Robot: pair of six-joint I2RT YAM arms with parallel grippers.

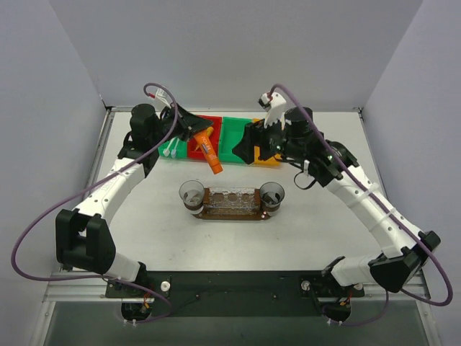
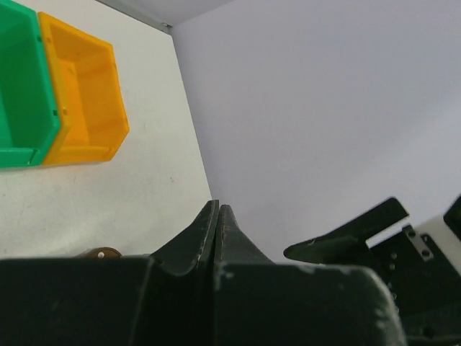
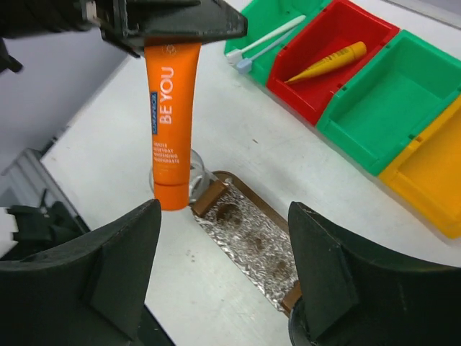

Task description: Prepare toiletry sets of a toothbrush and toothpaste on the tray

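Left fingers [image 3: 180,25] pinch the orange toothpaste [image 3: 173,122], tray [image 3: 211,194] lower down nearby; my right fingers [image 3: 122,259] gape wide, empty

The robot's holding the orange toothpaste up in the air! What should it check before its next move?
1. Grip: the left gripper clamps the orange toothpaste by its top end, and it hangs at a slant: ok.
2. Aim: is the tube right over the clear cup at the end of the tray? Cannot tell.
3. Cup empty: ok.
4. Other arm: the right gripper is open, empty and apart from the tube: ok.
5. Next items: the toothbrushes lie ready in the green bin: ok.
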